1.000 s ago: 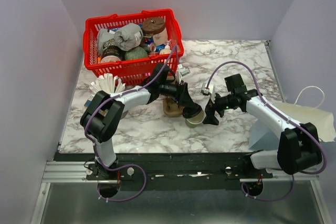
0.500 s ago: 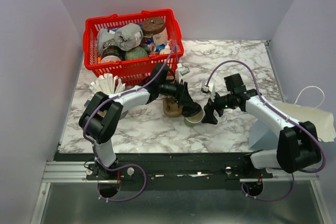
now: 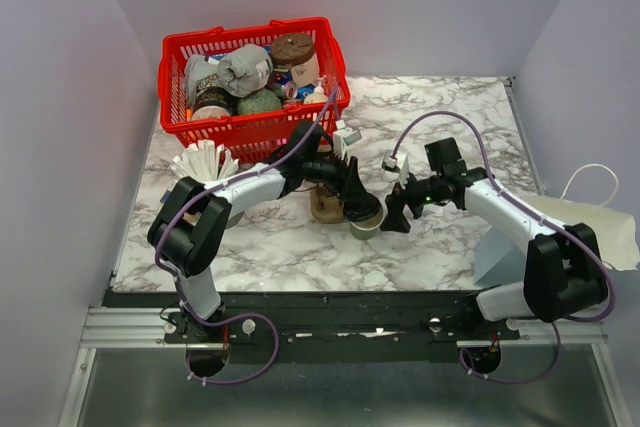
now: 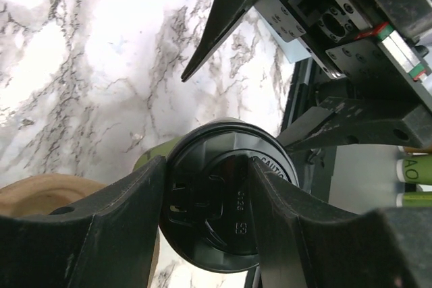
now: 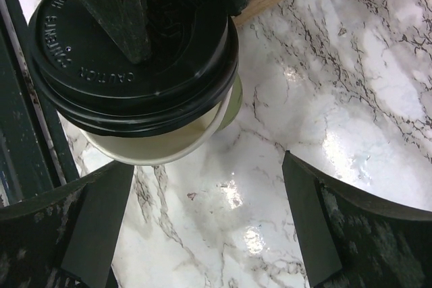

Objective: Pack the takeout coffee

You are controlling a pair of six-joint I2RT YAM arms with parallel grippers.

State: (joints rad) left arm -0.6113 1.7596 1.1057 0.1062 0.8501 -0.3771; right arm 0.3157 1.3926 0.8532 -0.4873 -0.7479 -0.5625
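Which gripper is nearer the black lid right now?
Left. The left gripper grips the black lid between its jaws; the right gripper hangs open beside it, not touching.

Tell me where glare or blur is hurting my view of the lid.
Right wrist: black lid lettering is sharp, but bright glare spots sit on the marble table beside the cup. Left wrist: marble washes out at upper left, lid text readable, left gripper's fingers dark and featureless. Top external: even light, no glare, only soft shadows.

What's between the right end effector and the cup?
In the right wrist view, only bare marble table separates the open right end effector from the cup.
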